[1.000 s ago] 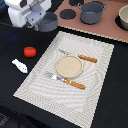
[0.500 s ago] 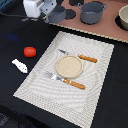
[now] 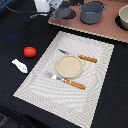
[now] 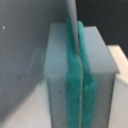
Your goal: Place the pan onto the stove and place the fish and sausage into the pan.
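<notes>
Bench is dark, nearly black, with a striped beige placemat in the middle carrying a tan plate, a fork and a knife. Along the far edge sits the pinkish-brown stove; the grey-blue pan is held in the gripper above its burner at the exterior view's left end, beside a bigger grey pot. White hand is cut off at the frame edge near the pan. Glossy red sausage and flat white fish lie on the bench, left of the mat.

Wrist view is blurry: teal pads pressed shut on the thin grey pan rim.
</notes>
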Robot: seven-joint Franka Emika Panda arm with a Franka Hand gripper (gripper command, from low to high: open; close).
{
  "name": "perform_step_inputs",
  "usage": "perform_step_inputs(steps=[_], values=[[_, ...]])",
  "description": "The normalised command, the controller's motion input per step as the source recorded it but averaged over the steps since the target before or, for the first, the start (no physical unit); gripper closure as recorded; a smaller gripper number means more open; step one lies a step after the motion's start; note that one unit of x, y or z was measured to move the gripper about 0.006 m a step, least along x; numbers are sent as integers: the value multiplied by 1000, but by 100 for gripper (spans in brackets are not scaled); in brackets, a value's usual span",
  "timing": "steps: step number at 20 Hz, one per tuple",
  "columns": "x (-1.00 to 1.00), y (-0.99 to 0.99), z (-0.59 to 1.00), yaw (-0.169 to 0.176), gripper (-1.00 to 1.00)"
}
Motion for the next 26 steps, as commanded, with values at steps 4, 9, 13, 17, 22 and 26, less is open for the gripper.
perform_step_inputs(steps=[4, 9, 13, 17, 22, 26], values=[[544, 631, 168, 13, 100], [493, 568, 61, 17, 100], [273, 462, -141, 35, 100], [203, 497, -146, 44, 100], [251, 537, -129, 44, 100], [376, 429, -47, 20, 100]])
